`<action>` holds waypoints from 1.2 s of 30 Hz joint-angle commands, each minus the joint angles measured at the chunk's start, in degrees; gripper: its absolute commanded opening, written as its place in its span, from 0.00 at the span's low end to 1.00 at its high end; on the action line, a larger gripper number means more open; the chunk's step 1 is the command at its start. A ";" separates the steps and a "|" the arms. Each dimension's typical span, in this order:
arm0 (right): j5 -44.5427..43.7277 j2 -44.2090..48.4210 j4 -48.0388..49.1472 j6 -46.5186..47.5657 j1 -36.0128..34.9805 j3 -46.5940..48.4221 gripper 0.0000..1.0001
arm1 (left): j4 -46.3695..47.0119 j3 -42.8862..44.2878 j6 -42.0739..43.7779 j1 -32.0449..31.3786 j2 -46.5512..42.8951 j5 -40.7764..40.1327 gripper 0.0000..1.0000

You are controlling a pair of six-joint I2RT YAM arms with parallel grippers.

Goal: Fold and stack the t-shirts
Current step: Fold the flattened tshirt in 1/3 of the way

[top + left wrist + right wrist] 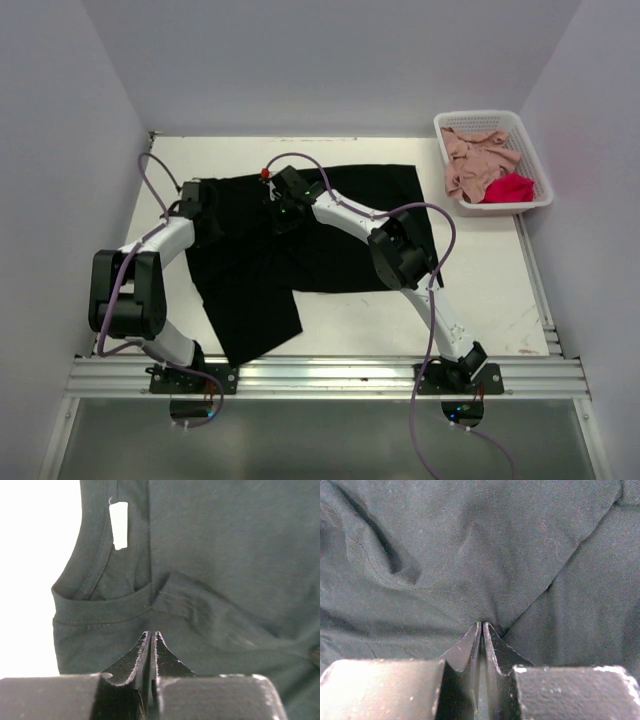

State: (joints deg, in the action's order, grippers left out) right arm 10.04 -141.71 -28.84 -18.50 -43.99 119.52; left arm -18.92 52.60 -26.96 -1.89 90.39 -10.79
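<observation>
The large black cloth t-shirt (330, 255) lies rumpled across the white tabletop (480, 285). Right jaws pinch a pucker of its fabric; left jaws are pressed together at its neckline, grip unclear.

Closed left tool (152, 636), clamped right tool (482, 626)

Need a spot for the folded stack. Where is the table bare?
Bare: near-right table, between the black t-shirt, the basket and the front rail; also a strip along the far edge. Crowded: the centre, under cloth, left arm and right arm.
</observation>
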 commanded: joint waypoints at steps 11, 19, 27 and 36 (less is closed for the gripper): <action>-2.22 -0.59 -6.32 2.42 0.66 -2.46 0.10 | 8.89 1.45 0.86 0.48 5.06 -2.22 0.24; -2.22 -0.94 -6.49 2.77 0.66 -2.54 0.10 | 12.06 -0.13 1.74 0.48 2.86 -0.82 0.37; -2.31 -0.94 -6.49 2.94 0.74 -2.89 0.10 | 12.68 1.28 2.09 0.48 4.79 -0.20 0.37; -2.22 -0.85 -6.23 2.95 0.83 -3.77 0.09 | 12.33 2.33 2.26 0.57 8.22 -0.81 0.36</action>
State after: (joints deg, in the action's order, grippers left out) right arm 10.22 -141.47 -28.18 -17.72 -43.97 118.80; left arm -9.32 53.06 -25.76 -1.89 97.19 -11.07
